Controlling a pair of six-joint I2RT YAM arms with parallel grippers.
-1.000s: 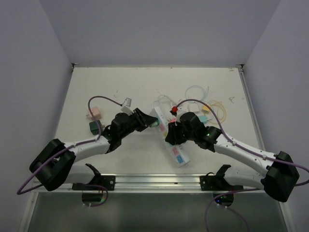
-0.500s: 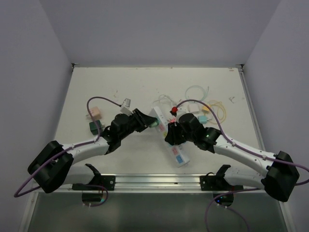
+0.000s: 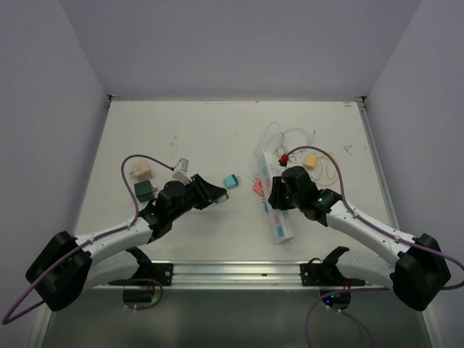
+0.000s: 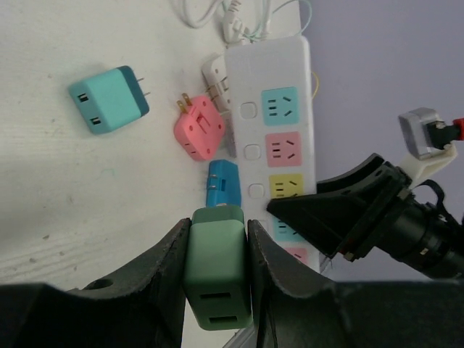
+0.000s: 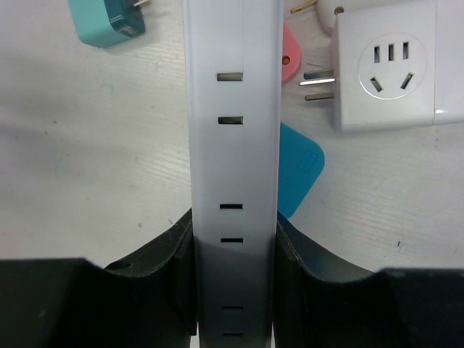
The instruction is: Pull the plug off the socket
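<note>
At the bottom of the left wrist view, the left hand point(image 4: 216, 230) is clenched on a green plug point(image 4: 215, 272), with 1 finger on each side. In the top view this hand sits in the middle left of the frame, well apart from the socket point(image 3: 280, 223), so I think the plug is already out. I cannot see the plug's metal pins. In the right wrist view, the right hand point(image 5: 232, 243) is grasping the long white socket by its 2 long sides, holding it up above the tabletop point(image 3: 203, 138). The socket runs straight up the middle of that frame. Farther off in the left wrist view, a blue plug point(image 4: 222, 185) lies just beside the socket, then a pink plug point(image 4: 199, 129), and a teal plug point(image 4: 109, 99) is in the upper left, all loose on the tabletop. Thin white cords point(image 3: 290, 136) curl at the far end. The pulling part looks done. What may be left is to set the green plug down and let go.
</note>
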